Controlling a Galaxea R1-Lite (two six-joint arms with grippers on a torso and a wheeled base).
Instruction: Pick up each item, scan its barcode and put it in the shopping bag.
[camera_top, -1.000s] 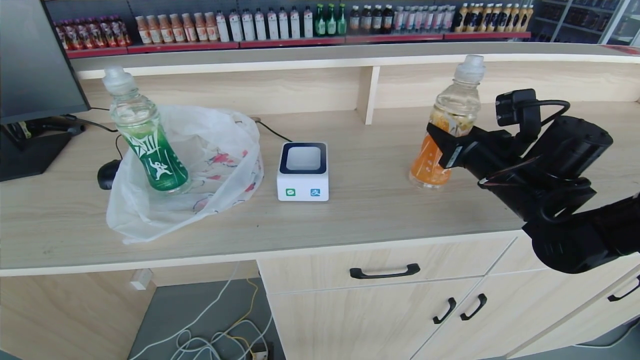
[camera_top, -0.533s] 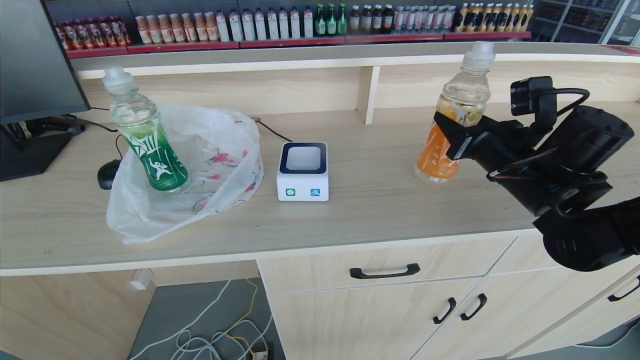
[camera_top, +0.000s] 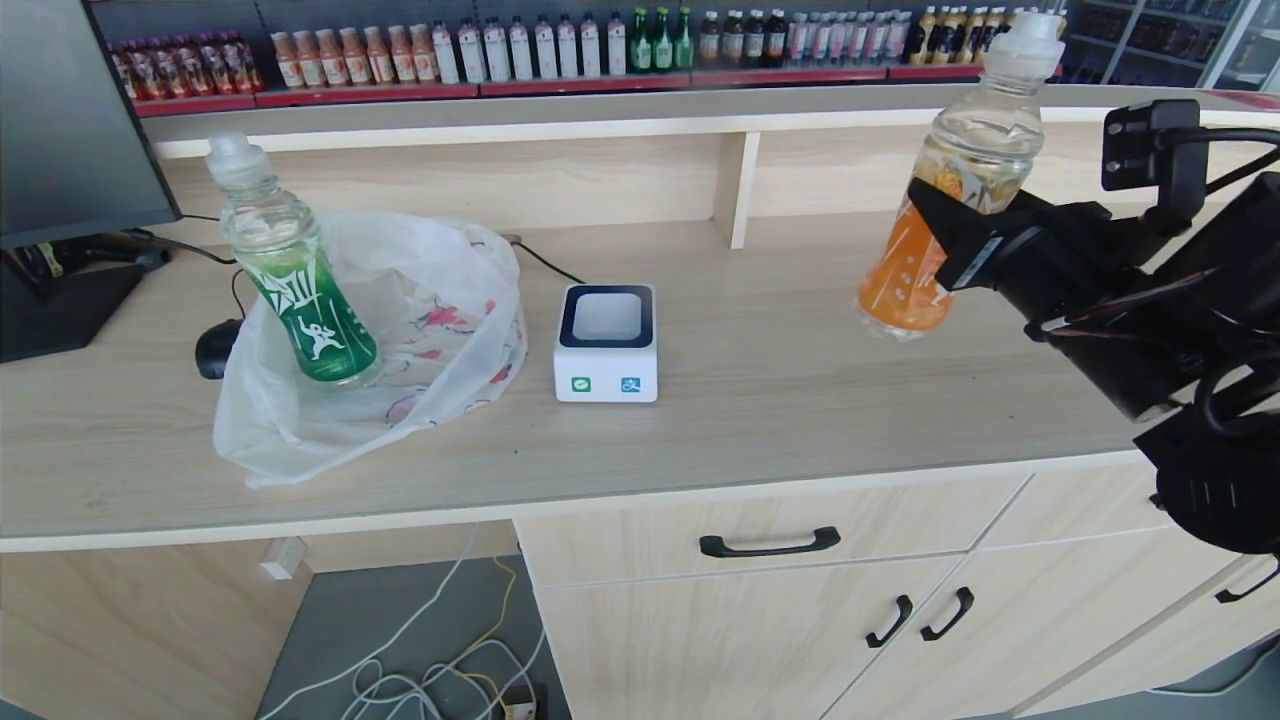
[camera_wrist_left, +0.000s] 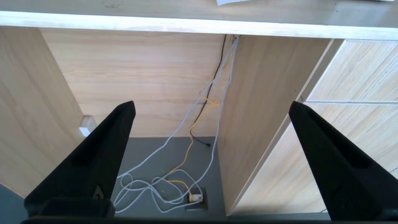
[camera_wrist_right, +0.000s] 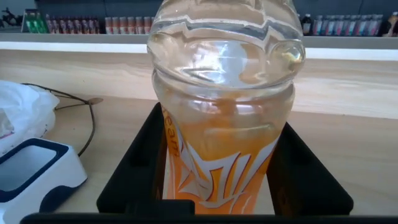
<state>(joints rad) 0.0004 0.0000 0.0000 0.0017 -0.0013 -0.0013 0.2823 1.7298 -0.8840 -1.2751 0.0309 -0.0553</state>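
The light wood-grain counter (camera_top: 760, 420) runs flat and matte across the head view. With the scanner as the centre of the dial, the shopping bag (camera_top: 450, 290) lies at 9 o'clock. It is thin, crinkled white plastic with red print, and its mouth is slumped open. Standing in it is a green bottle (camera_top: 300, 290), clear ribbed plastic with a green label and a pale cap, leaning slightly toward 11 o'clock.

At 3 o'clock the right gripper (camera_top: 950, 235) is clamped round the orange bottle (camera_top: 945, 200), with its black fingers on either side of the label just under the shoulder. This bottle is clear moulded plastic with a bulged, faceted shoulder, an orange-and-white label and orange liquid below. It tilts with its pale cap toward 1 o'clock, and its base is held above the wood.

The left gripper (camera_wrist_left: 211, 155) hangs below the counter edge over floor cables, its jaws wide apart and holding nothing.

The scanner (camera_top: 606, 340) is a small white box with rounded corners and a dark-framed glass top.
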